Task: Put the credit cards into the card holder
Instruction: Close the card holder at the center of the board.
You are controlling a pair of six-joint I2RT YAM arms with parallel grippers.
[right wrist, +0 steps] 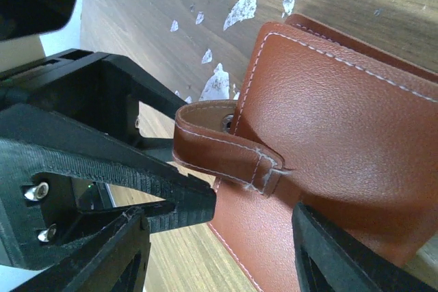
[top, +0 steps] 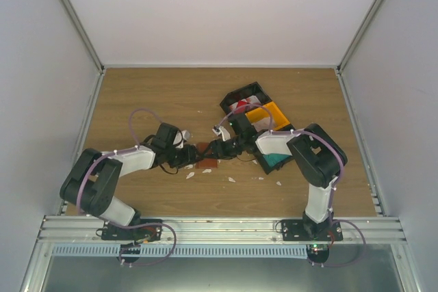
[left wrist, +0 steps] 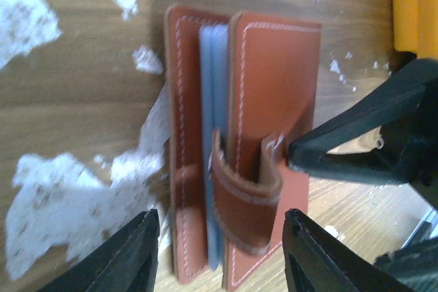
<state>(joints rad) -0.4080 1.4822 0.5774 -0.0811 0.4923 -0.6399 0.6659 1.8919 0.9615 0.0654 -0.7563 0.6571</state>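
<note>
Card holder (left wrist: 274, 94) straddled: left tool (left wrist: 219, 220), right tool (right wrist: 217, 213) agape.

A brown leather wallet (right wrist: 328, 121) with white stitching fills the right side, lying on a wooden table (right wrist: 137, 5). Its strap (right wrist: 219, 152) curls up off the cover toward the left, a metal snap showing at its end. The left gripper (right wrist: 196, 158) reaches in from the left, black fingers apart, with the strap's end between them and one tip just beside the wallet's edge. The right gripper (right wrist: 219, 237) stands wide at the near edge, a finger on either side. White scraps (right wrist: 239, 10) dot the far table.
</note>
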